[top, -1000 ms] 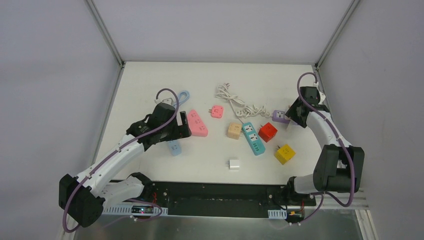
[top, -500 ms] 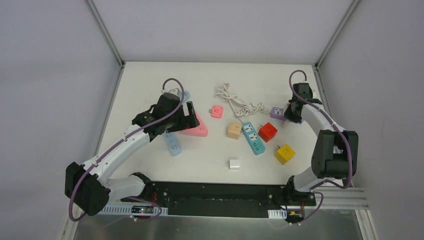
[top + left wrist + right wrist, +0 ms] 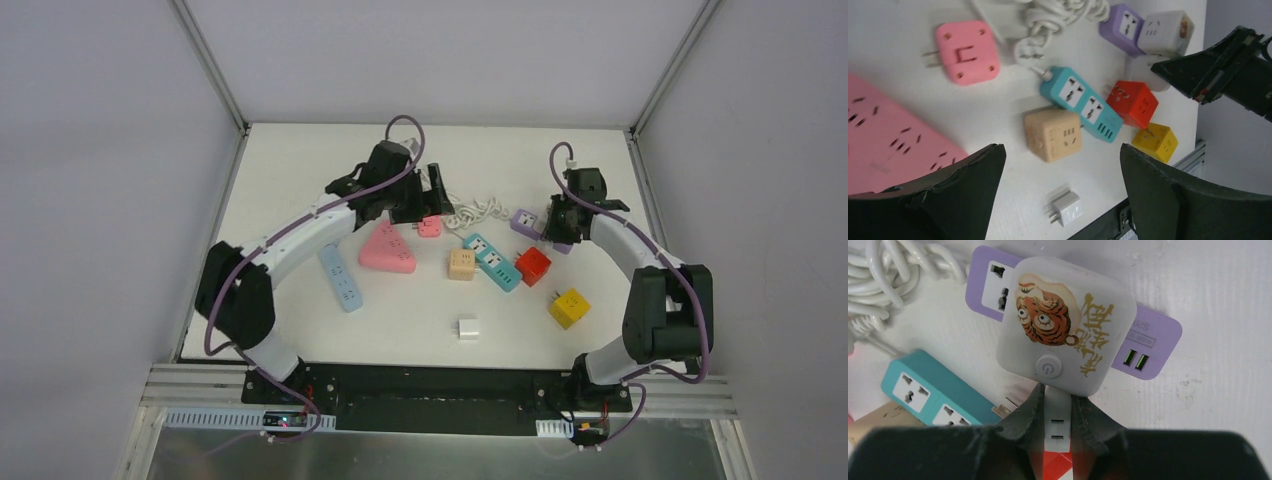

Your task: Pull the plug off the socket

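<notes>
A white plug (image 3: 1068, 322) with a tiger picture sits in the purple socket (image 3: 1153, 337), which lies flat on the table. My right gripper (image 3: 1058, 427) is shut on a white slotted tab at the plug's near side, one finger (image 3: 1025, 425) on each side of it. From above, the right gripper (image 3: 555, 225) is over the middle of the purple socket (image 3: 522, 220). My left gripper (image 3: 432, 190) hovers open and holds nothing, above the small pink adapter (image 3: 431, 226). In the left wrist view the socket (image 3: 1122, 27) and plug (image 3: 1165, 32) show at the top right.
A coiled white cable (image 3: 470, 210) lies left of the purple socket. Nearby are a teal strip (image 3: 490, 260), beige cube (image 3: 461, 264), red cube (image 3: 533, 265), yellow cube (image 3: 569, 307), white charger (image 3: 467, 328), pink triangular strip (image 3: 388, 248) and blue strip (image 3: 342, 277).
My right gripper has shut on the plug and moved left, and the purple socket slid left with it. The left arm swung away from the pink strip toward the far middle.
</notes>
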Available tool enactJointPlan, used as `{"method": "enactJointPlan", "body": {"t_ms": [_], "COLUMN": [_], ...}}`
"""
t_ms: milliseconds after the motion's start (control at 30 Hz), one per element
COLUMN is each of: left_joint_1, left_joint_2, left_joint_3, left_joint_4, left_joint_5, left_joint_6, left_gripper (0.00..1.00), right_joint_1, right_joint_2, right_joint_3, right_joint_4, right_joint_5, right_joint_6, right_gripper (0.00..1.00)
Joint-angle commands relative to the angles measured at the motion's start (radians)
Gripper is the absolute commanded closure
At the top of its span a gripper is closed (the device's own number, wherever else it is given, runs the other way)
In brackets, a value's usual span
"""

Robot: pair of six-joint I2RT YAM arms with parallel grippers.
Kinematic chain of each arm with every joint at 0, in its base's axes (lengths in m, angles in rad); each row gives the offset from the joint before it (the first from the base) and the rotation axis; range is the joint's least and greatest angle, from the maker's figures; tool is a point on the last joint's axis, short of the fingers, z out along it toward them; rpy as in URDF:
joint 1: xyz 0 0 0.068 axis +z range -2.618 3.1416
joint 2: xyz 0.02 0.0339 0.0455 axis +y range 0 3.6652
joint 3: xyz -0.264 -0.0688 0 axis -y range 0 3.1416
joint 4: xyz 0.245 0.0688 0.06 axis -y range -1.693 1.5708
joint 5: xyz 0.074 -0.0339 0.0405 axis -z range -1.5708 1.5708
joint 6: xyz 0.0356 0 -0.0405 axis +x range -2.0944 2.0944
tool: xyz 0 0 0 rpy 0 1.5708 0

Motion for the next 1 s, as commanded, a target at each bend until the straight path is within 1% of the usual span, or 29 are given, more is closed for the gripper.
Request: {"method": "enactJointPlan", "body": {"t_ms": [0,33,67,100,133,167,200,233,300,333,367,500,600,667,733,867,967], "left_joint_1": [-0.060,-0.070,-0.081,-0.096,-0.110,-0.127,-0.143,-0.158,-0.188,-0.195,-0.200,-0.218,-0.255,-0.278,-0.295,-0.339,-0.371], "left_joint_2": [0.179,0.217,0.248,0.277,0.300,0.316,0.330,0.335,0.335,0.333,0.330,0.307,0.314,0.334,0.362,0.418,0.472], "left_joint_3": [0.212,0.244,0.270,0.288,0.303,0.313,0.314,0.302,0.270,0.251,0.229,0.126,0.118,0.136,0.164,0.222,0.300], "left_joint_4": [0.060,0.066,0.081,0.098,0.118,0.146,0.173,0.219,0.309,0.346,0.384,0.549,0.585,0.580,0.562,0.534,0.466], "left_joint_5": [0.087,0.103,0.113,0.120,0.124,0.118,0.105,0.094,0.062,0.045,0.031,-0.016,-0.048,-0.074,-0.093,-0.136,-0.216], "left_joint_6": [0.000,-0.010,-0.023,-0.032,-0.037,-0.039,-0.039,-0.032,-0.014,-0.009,-0.008,-0.005,0.069,0.111,0.133,0.171,0.176], "left_gripper": [0.13,0.15,0.15,0.16,0.16,0.17,0.17,0.17,0.17,0.17,0.17,0.19,0.20,0.20,0.21,0.22,0.24], "right_joint_1": [0.043,0.048,0.054,0.055,0.055,0.055,0.055,0.055,0.055,0.054,0.054,0.040,0.029,0.020,0.007,-0.032,-0.041], "right_joint_2": [-0.044,-0.045,-0.044,-0.044,-0.045,-0.048,-0.058,-0.071,-0.106,-0.123,-0.137,-0.135,-0.065,-0.003,0.046,0.098,0.132], "right_joint_3": [-0.010,-0.011,-0.012,-0.011,-0.006,0.001,0.007,0.012,0.023,0.036,0.053,0.130,0.195,0.240,0.272,0.275,0.267], "right_joint_4": [0.037,0.038,0.041,0.044,0.037,0.028,0.026,0.022,0.015,0.000,-0.021,-0.083,-0.132,-0.166,-0.187,-0.166,-0.164], "right_joint_5": [-0.226,-0.231,-0.216,-0.178,-0.137,-0.107,-0.077,-0.047,0.028,0.062,0.081,0.124,0.136,0.134,0.107,0.010,-0.053], "right_joint_6": [-0.083,-0.081,-0.065,-0.045,-0.011,0.012,0.038,0.062,0.106,0.121,0.130,0.181,0.220,0.238,0.240,0.228,0.196], "right_gripper": [0.95,0.95,0.92,0.85,0.73,0.56,0.43,0.34,0.21,0.18,0.16,0.16,0.20,0.27,0.36,0.49,0.60]}}
